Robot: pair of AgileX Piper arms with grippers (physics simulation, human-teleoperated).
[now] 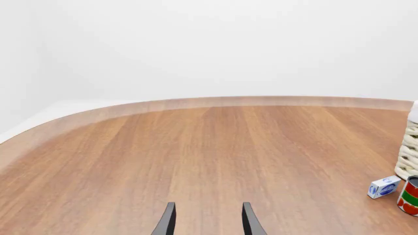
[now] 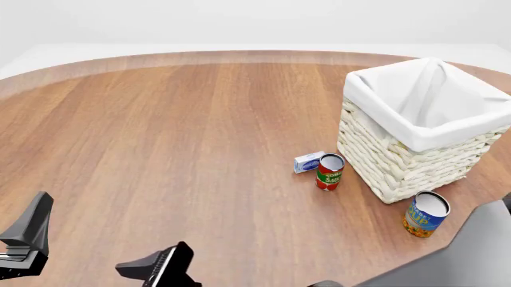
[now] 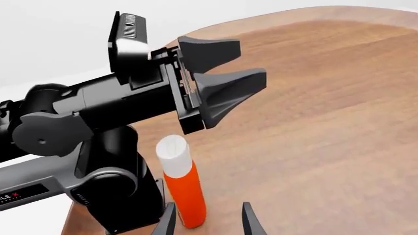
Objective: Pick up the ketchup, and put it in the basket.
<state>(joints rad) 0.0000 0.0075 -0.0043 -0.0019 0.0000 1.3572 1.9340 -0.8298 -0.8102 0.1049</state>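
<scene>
The ketchup (image 3: pixel 184 188), an orange-red bottle with a white cap, stands upright on the table beside my left arm's base (image 3: pixel 117 196). It shows only in the right wrist view. My right gripper (image 3: pixel 209 221) is open, and the bottle stands just ahead of its fingertips, close to one finger and not gripped. The basket (image 2: pixel 403 164), cream wicker with a white liner, sits at the right of the table, and its edge (image 1: pixel 410 147) also shows in the left wrist view. My left gripper (image 2: pixel 96 242) (image 1: pixel 209 220) (image 3: pixel 251 62) hangs open and empty over bare wood at the near left.
A red can (image 2: pixel 329 172) (image 1: pixel 409 197) and a small white-blue box (image 2: pixel 308 162) (image 1: pixel 383 187) lie just left of the basket. A blue-and-yellow can (image 2: pixel 425 214) stands in front of it. A grey part of my right arm (image 2: pixel 471 260) fills the near right corner.
</scene>
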